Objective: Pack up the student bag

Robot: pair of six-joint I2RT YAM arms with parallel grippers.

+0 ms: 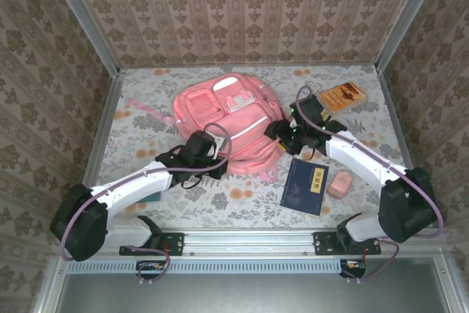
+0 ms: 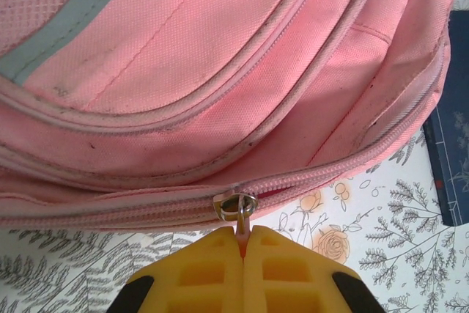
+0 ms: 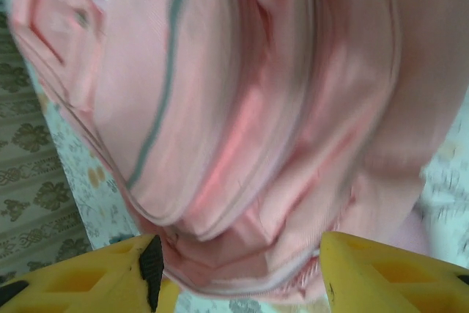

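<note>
Overhead, wallpapered walls [image 1: 242,5] box in a counter [image 1: 132,130] under a floral cloth. At lower left, my left hand [image 2: 242,236] is pinched tight on the zipper pull [image 2: 236,207] of the student bag [image 1: 227,119], which lies mid-counter. My right hand [image 3: 238,265] gapes wide at the bag's right edge. Further right, a blue book [image 1: 304,187] bears a pale label, unreadable.

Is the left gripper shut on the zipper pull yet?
Shut: the left gripper's yellow fingers press together, with the student bag's zipper pull pinched between them.
</note>
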